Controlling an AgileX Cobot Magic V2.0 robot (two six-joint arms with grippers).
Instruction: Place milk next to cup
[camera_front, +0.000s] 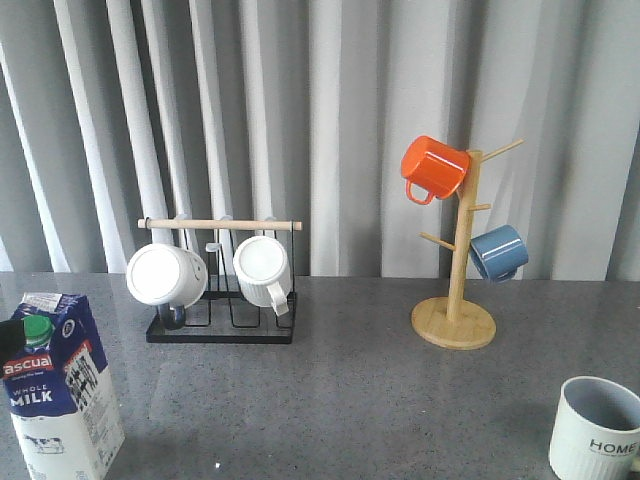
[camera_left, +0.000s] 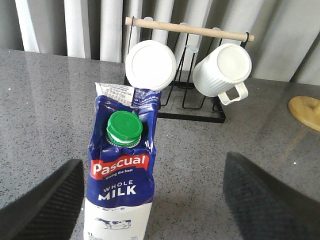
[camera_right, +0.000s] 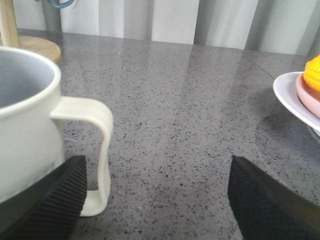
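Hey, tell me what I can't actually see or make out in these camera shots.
- Milk: front view, base and left side cut off by the frame edges.
- Cup: front view, handle and bottom run off the corner.
- Plate: right wrist view, mostly beyond the edge; the yellow and pink items on it unidentifiable.
- Left pincer and right pincer: only finger parts show, both open.

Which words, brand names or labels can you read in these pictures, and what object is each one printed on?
"Pascual": red label on the milk.
"WHOLE MILK": white letters on the milk's blue front.
"HOME": dark letters on the cup.
A small line under "Pascual", the print on the carton's top flap and side, and a mark near its bottom edge are too small to read.
The other mugs and both racks show no text.
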